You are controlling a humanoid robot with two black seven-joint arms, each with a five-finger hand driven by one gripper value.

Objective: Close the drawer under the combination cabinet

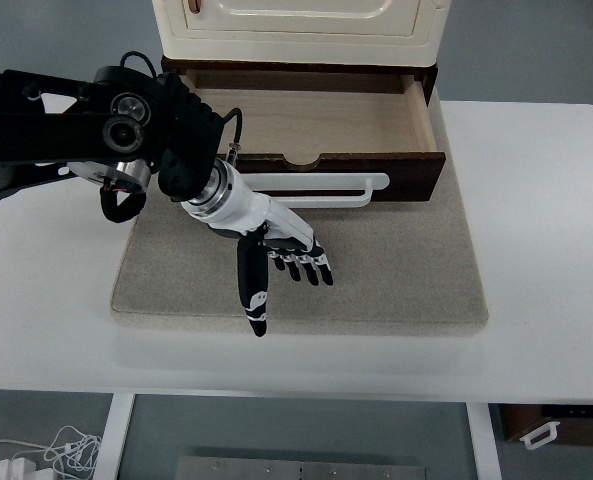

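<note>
Wooden drawer (316, 120), matt felt-like mat (396, 270)
</note>
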